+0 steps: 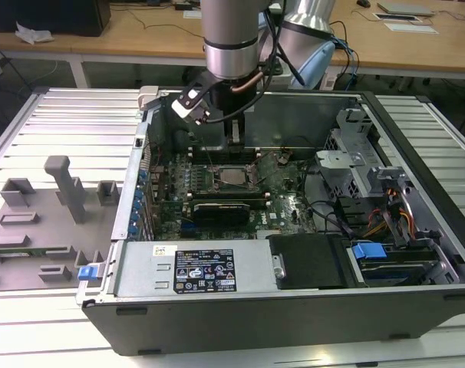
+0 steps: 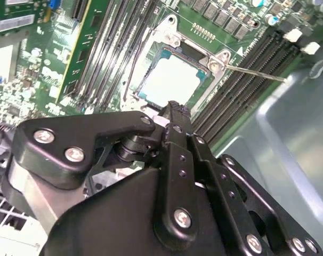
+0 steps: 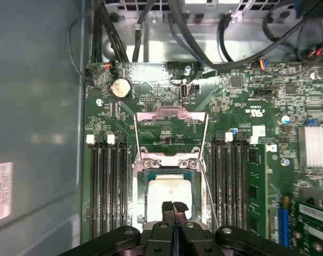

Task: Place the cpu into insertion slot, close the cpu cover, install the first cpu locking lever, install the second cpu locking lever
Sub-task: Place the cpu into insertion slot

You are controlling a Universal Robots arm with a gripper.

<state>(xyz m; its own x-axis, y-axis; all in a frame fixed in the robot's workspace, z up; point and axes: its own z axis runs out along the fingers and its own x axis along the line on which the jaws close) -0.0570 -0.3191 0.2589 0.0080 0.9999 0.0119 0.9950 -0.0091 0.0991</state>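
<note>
Silver-grey metal top: the cpu [image 3: 167, 189], lying flat inside the insertion slot [image 3: 142, 180]. In the exterior view it sits at [image 1: 233, 176], on the far middle part of the green motherboard [image 1: 286, 207].

Silvery frame plate: the cpu cover [image 3: 171, 115], swung open off the socket at its hinge edge. Green board shows through its square opening.

Thin wire: one locking lever [image 2: 255, 72], angled out from a socket corner across the black RAM slots [image 2: 241, 90] and not latched.

Black, jointed: the gripper [image 3: 175, 208], its fingers pressed together with nothing pinched between them. The tips are just over the cpu's edge; whether they touch it cannot be told. In the exterior view it hangs at [image 1: 236, 142], above the socket.

Dark steel: the open computer case [image 1: 294, 307], lying on its side.

Grey: fixture blocks [image 1: 64, 184], well apart on the exterior view's left.
</note>
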